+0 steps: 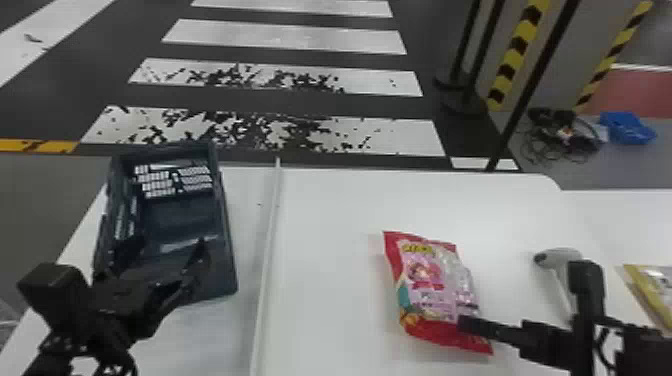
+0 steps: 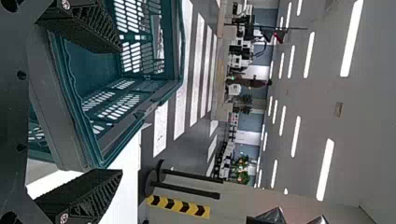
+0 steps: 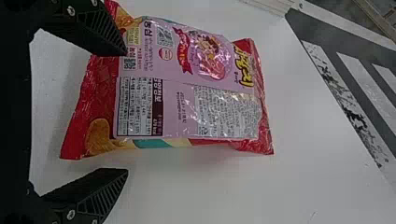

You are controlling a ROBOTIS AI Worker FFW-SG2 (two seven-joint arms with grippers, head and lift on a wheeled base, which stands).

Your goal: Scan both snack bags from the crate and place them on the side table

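Note:
In the head view, my left gripper (image 1: 169,250) is open at the near end of the dark crate (image 1: 227,240). The left wrist view has the left gripper (image 2: 121,111) with its fingers wide apart beside the crate wall (image 2: 60,102). A red and pink snack bag (image 1: 430,285) lies flat on the white table. My right gripper (image 1: 470,325) is at that bag's near right corner. From the right wrist, the open gripper (image 3: 127,112) has one finger over the red end of the snack bag (image 3: 187,98). A light-coloured scanner (image 1: 560,257) is right of the bag.
A yellow-edged bag (image 1: 655,287) lies at the far right, partly cut off by the view's edge. A raised white strip (image 1: 268,240) runs between the crate and the red bag. Beyond the table stand thin black posts (image 1: 535,75) on the floor.

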